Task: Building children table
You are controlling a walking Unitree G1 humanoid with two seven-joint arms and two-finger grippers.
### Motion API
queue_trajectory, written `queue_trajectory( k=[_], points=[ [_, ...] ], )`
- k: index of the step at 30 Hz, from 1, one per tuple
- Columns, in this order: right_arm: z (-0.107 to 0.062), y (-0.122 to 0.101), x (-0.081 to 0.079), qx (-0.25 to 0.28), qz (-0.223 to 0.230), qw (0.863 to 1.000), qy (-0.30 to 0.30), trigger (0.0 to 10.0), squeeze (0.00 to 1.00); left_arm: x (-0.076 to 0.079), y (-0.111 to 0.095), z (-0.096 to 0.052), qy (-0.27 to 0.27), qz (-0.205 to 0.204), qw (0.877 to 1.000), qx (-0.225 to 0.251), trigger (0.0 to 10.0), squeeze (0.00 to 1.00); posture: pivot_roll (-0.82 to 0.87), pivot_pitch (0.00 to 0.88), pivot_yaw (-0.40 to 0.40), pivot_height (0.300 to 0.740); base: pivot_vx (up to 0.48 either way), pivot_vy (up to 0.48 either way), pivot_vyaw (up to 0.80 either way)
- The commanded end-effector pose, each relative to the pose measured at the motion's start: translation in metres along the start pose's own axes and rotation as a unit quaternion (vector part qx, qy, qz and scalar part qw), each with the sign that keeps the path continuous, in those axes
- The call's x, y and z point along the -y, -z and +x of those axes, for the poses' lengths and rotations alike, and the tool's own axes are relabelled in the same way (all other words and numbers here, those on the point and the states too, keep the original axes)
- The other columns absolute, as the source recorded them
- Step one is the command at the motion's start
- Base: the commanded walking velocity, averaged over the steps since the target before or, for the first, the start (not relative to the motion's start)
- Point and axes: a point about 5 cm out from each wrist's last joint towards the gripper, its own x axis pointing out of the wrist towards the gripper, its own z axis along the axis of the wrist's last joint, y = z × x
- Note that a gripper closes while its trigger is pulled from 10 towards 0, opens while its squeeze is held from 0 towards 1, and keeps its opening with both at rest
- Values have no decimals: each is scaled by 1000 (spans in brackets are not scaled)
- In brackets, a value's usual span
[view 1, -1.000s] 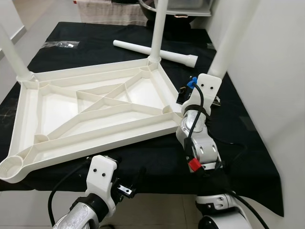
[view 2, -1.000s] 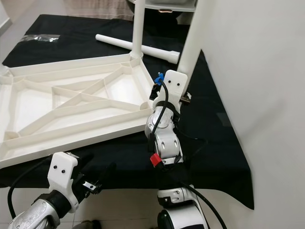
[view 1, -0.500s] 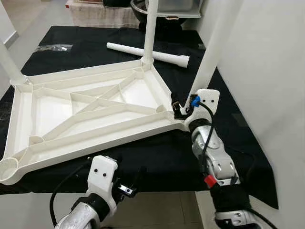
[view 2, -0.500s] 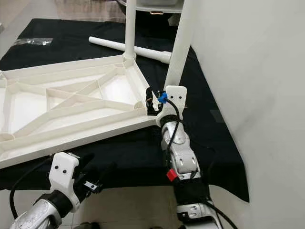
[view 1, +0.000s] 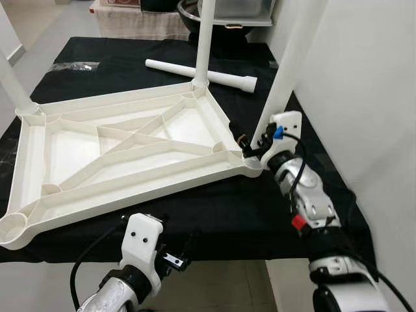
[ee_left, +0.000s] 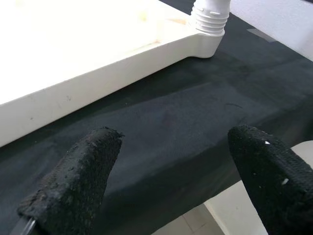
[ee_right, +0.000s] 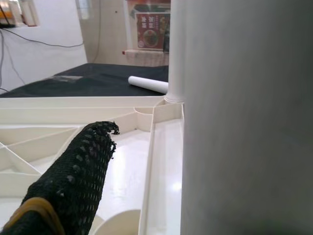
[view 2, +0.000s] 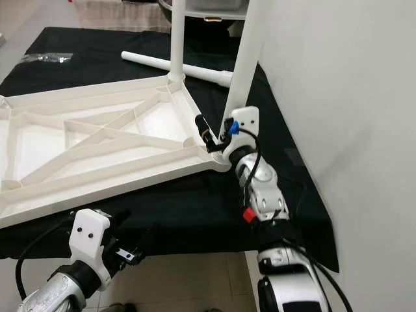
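I have the white plastic tabletop (view 1: 123, 153) lying upside down on the black-covered table (view 1: 214, 214), its ribbed underside facing up, taking most of the left and middle of the cloth. Three legs stand up from its corners; the near-right leg (view 1: 286, 71) rises at the table's right edge, and a loose leg (view 1: 201, 72) lies near the far edge behind the tabletop. The near-left corner socket (view 1: 13, 229) is still empty.

My right gripper (view 1: 250, 144) is at the base of the near-right leg, one black finger (ee_right: 73, 176) inside the tray rim and the leg itself against the other side; I judge the fingers apart around the leg, but cannot tell whether they press on it. My left gripper (ee_left: 171, 181) hovers wide open over the near edge of the table.

The parts look light, stiff and smooth, so likely slippery. I would take a leg low down, by its threaded collar, where it won't lever
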Motion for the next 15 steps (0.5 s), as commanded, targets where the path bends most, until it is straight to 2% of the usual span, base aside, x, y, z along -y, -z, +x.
queue_trajectory(
  k=[1, 2, 3, 5, 7, 13, 15],
  points=[
    [4, 2, -1, -4, 13, 999, -37, 10000, 0, 2, 3, -1, 0, -3, 1000, -4, 10000, 0, 161, 129, -109, 740, 0, 0, 0],
    [4, 2, -1, -4, 13, 999, -37, 10000, 0, 2, 3, -1, 0, -3, 1000, -4, 10000, 0, 161, 129, -109, 740, 0, 0, 0],
    [10, -2, 5, -10, 29, 996, -81, 10000, 0, 2, 3, -1, 0, -1, 1000, -5, 10000, 0, 164, 130, -109, 740, 0, 0, 0],
    [12, -4, 7, -12, 30, 995, -98, 10000, 0, 2, 3, -2, 0, 0, 1000, -5, 10000, 0, 164, 133, -109, 740, 0, 0, 0],
    [14, -7, 10, -17, 45, 988, -144, 10000, 0, 2, 4, -2, 0, 1, 1000, -6, 10000, 0, 166, 133, -109, 740, 0, 0, 0],
    [13, -10, 13, -25, 51, 978, -199, 10000, 0, 1, 4, -3, -1, 2, 1000, -7, 10000, 0, 168, 139, -110, 740, 0, 0, 0],
    [13, -10, 13, -25, 51, 978, -199, 10000, 0, 1, 4, -3, -1, 2, 1000, -7, 10000, 0, 168, 139, -110, 740, 0, 0, 0]
  ],
)
